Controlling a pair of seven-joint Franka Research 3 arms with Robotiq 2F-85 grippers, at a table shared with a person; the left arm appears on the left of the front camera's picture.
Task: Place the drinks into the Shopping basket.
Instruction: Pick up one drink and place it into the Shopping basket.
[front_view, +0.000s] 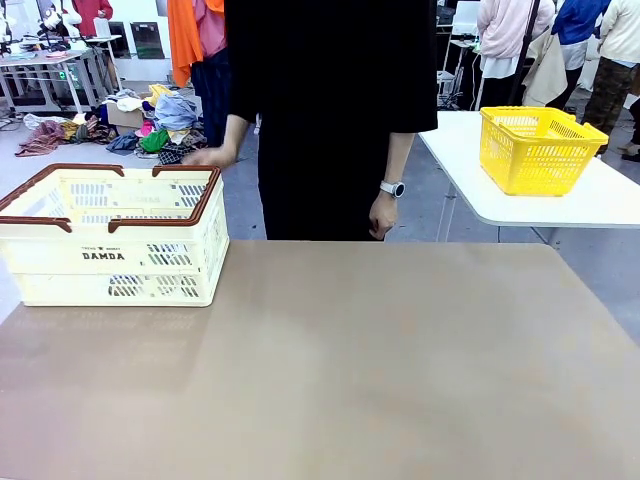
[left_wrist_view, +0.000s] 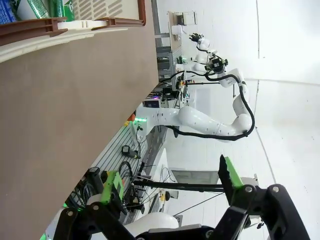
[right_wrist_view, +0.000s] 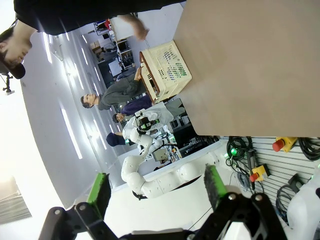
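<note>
Left wrist view: cans (left_wrist_view: 42, 8) inside Shopping basket (left_wrist_view: 75, 25); both grippers (left_wrist_view: 170, 182) (right_wrist_view: 157, 192) released.

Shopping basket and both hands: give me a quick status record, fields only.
basket: cream Shopping basket with brown rim, on the table's far left corner
drinks: green can inside the basket beside another green-and-white can; a blue item next to them, partly cut off
left hand: open, holding nothing, off the table's edge
right hand: open, holding nothing, off the table's edge
person: standing at the far side, one hand hanging near the table edge
</note>
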